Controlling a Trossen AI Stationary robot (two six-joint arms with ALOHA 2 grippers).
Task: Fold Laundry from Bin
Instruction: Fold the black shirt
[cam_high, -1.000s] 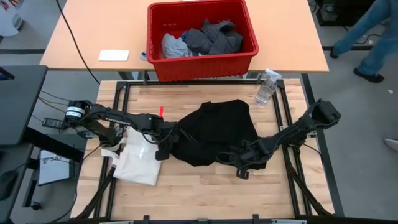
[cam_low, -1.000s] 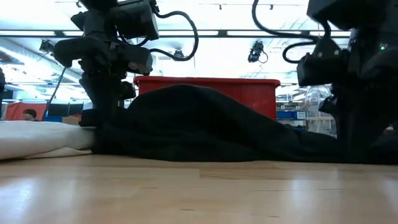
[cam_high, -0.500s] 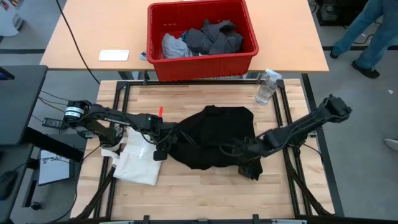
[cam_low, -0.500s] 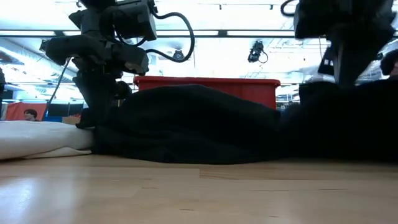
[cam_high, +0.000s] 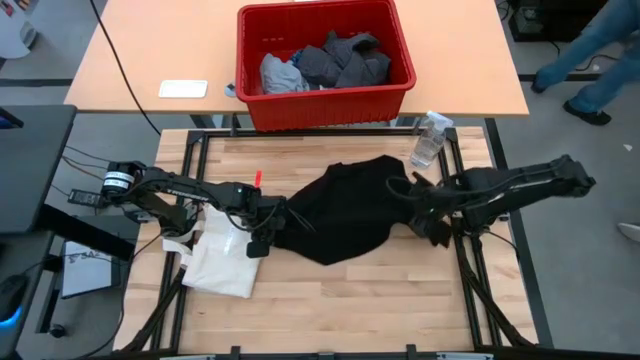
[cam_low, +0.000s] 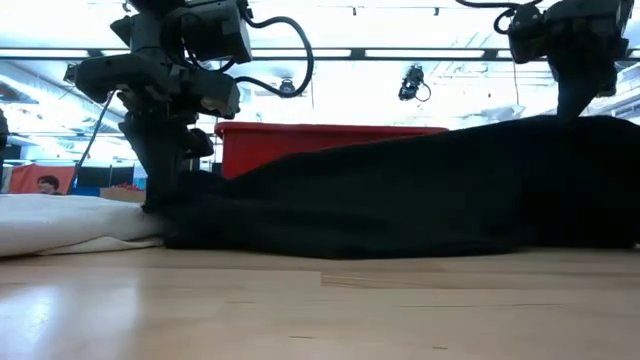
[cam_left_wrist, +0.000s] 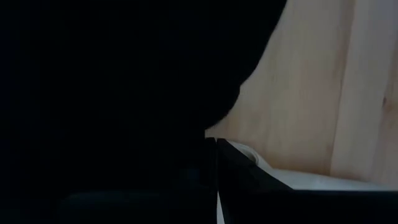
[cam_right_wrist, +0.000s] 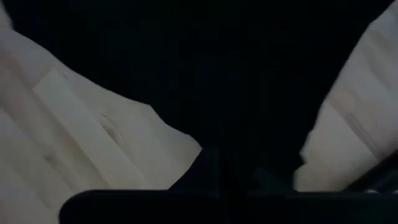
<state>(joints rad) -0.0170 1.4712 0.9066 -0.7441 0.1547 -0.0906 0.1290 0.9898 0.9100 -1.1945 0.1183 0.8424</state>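
Carried across from the table's near edge, the right gripper (cam_high: 428, 212) is clamped on the black T-shirt (cam_high: 350, 210)'s edge; the opposite edge is pinned by the closed left gripper (cam_high: 268, 232), but the cloth between is still bunched, not stretched flat.

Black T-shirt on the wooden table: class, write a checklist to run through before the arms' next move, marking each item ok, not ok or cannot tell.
1. Left gripper shut on the black T-shirt at its left edge: ok.
2. Right gripper shut on its right edge: ok.
3. Shirt spread flat: not ok, still bunched.
4. Shirt clear of the cream tote bag: cannot tell.
5. Plastic bottle clear of the right arm: ok.
6. More laundry waiting in the red bin: ok.
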